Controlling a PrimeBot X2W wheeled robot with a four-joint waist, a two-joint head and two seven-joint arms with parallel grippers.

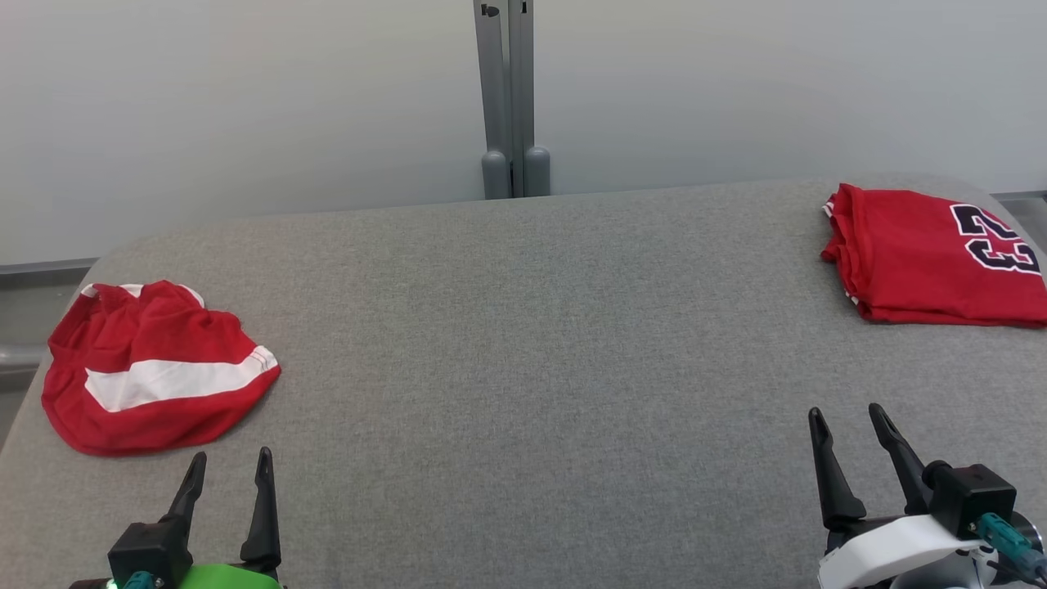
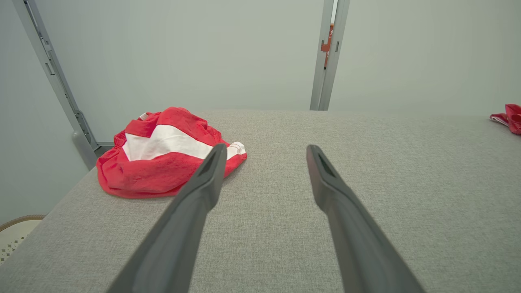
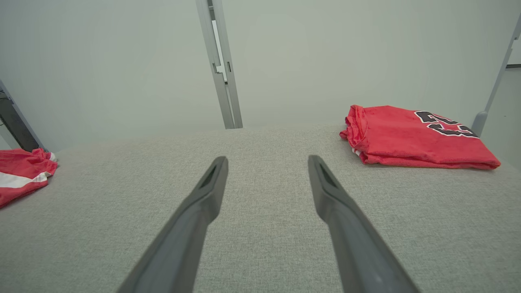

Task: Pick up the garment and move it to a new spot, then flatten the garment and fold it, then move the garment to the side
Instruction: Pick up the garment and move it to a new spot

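Left pincer (image 1: 230, 456), spread empty like the right pincer (image 1: 847, 411), is nearer the crumpled red-and-white fabric garment (image 1: 155, 368) lying just ahead-left of it.

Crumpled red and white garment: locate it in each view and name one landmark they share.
Head view: garment at the left, on the table ahead of the left gripper.
Left wrist view: garment left of centre, partly behind one finger.
Right wrist view: garment at the left edge, cut off.
Shared landmark: grey post behind the table's far edge.
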